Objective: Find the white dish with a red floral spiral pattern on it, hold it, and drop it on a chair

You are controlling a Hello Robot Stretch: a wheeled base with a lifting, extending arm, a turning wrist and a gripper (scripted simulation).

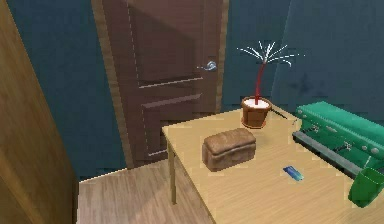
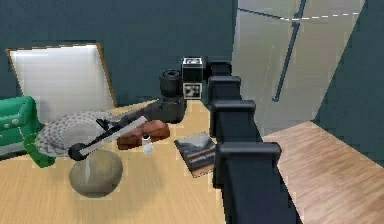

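Pale patterned dish is held in the gripper, raised above the table. Lift straight up before heading for the chair.

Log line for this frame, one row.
arm: extended over table | gripper: on dish | hold: dish | dish: above table | chair: white, beyond table

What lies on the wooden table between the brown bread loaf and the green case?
In the forward view, one small blue object lies between the brown loaf and green case; otherwise bare tabletop.
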